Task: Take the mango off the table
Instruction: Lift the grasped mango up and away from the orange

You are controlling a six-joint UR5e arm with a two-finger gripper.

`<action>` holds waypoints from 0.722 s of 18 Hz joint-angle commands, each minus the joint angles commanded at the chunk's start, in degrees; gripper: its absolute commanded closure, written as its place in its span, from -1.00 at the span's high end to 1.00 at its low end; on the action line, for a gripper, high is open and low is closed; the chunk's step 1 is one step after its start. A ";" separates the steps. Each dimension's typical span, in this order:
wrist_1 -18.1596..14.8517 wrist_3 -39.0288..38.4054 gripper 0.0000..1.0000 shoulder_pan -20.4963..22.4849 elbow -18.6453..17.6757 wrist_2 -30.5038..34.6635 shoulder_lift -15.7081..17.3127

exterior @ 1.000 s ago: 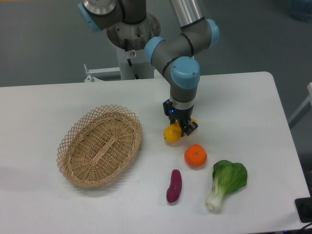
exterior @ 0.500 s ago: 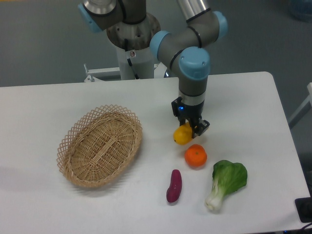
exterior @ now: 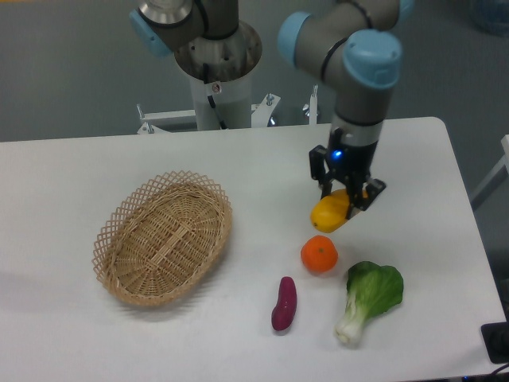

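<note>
The mango (exterior: 329, 213) is a glossy yellow-orange oblong fruit, held tilted in my gripper (exterior: 347, 199) above the white table (exterior: 71, 318). The gripper's black fingers are shut on the mango's upper right end; its lower left end sticks out free. It hangs just above and slightly right of the round orange (exterior: 319, 254), apart from it.
A wicker basket (exterior: 163, 237) lies at the left of the table. A purple sweet potato (exterior: 284, 303) and a green bok choy (exterior: 370, 298) lie near the front. The arm's base (exterior: 215, 56) stands behind the far edge.
The gripper has moved to the right and risen with the mango in it. The other objects have not moved.
</note>
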 joint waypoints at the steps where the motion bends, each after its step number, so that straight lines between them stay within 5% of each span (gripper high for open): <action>1: -1.41 0.00 0.12 0.62 1.23 -0.18 0.00; 4: -4.05 0.96 0.11 2.64 3.44 -1.32 0.00; 13: -5.20 7.47 0.11 5.72 4.05 -1.23 0.00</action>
